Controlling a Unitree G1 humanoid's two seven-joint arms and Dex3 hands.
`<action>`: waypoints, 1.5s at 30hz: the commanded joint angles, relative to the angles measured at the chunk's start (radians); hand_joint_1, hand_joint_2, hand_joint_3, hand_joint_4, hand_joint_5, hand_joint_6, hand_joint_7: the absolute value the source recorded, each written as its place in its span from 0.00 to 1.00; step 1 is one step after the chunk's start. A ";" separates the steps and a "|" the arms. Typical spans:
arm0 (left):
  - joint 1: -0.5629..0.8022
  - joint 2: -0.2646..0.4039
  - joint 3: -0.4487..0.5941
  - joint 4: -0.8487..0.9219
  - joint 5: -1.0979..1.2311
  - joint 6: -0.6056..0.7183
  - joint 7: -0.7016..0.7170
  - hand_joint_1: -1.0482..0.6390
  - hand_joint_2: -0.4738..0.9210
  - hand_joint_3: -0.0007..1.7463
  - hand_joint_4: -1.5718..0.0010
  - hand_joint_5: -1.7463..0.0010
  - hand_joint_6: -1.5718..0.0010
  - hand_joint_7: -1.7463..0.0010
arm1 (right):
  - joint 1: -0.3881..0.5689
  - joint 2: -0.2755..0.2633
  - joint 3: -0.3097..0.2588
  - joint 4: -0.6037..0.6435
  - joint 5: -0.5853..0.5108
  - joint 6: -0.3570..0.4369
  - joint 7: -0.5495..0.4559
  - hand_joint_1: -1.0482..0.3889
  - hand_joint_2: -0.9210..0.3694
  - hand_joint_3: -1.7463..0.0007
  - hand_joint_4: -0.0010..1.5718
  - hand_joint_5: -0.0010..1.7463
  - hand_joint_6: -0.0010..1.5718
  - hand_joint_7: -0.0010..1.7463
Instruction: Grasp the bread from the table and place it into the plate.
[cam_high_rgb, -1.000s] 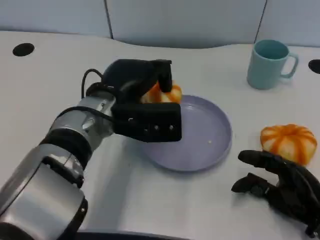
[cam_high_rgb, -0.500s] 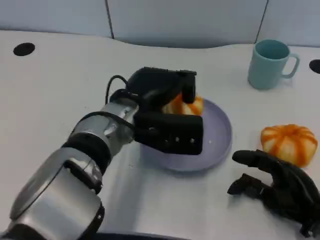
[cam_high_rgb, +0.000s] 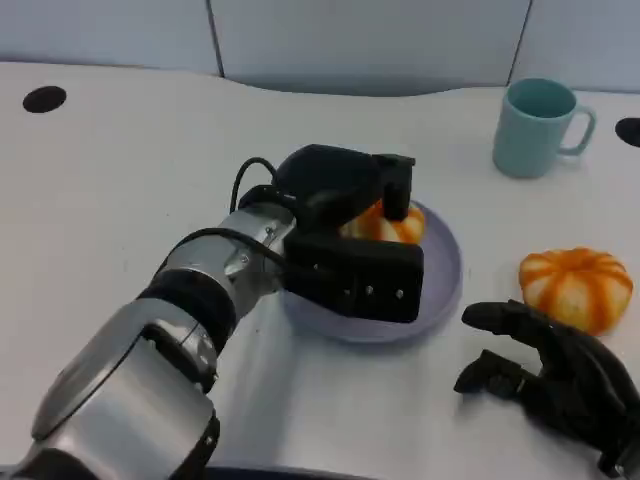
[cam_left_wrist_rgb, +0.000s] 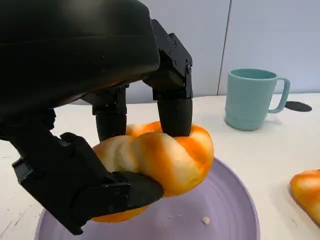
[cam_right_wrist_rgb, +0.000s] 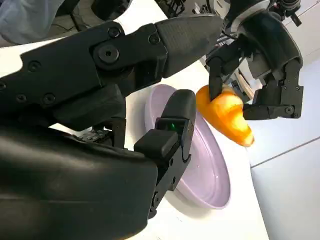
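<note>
The bread (cam_high_rgb: 385, 224) is held in the left hand (cam_high_rgb: 345, 225) just above the lavender plate (cam_high_rgb: 440, 275), the black fingers (cam_left_wrist_rgb: 175, 112) clamped over its top and a lower finger pressed under it; whether it touches the plate surface cannot be told. The right hand (cam_high_rgb: 555, 375) is seen low on the white bench (cam_high_rgb: 120, 190), just off the plate's near-right edge, fingers spread and holding nothing. A second orange bun (cam_high_rgb: 575, 285) lies right of the plate, a teal mug (cam_high_rgb: 535, 128) beyond it.
</note>
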 joint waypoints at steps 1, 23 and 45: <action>-0.011 0.002 -0.015 0.002 0.016 0.010 -0.003 0.47 0.66 0.73 0.37 0.00 0.52 0.00 | 0.022 -0.001 0.002 0.013 -0.004 0.004 -0.005 0.47 0.00 0.93 0.34 0.75 0.39 0.46; -0.017 0.026 -0.016 0.007 0.010 0.015 -0.088 0.43 0.90 0.22 0.65 0.19 0.63 0.60 | 0.019 -0.006 0.006 0.025 -0.005 -0.011 -0.001 0.45 0.00 0.93 0.34 0.75 0.38 0.47; -0.035 0.042 -0.019 0.008 0.025 0.045 -0.194 0.16 1.00 0.11 0.83 0.62 0.74 0.84 | 0.017 -0.009 0.009 0.026 -0.011 -0.016 0.000 0.45 0.00 0.93 0.33 0.76 0.37 0.48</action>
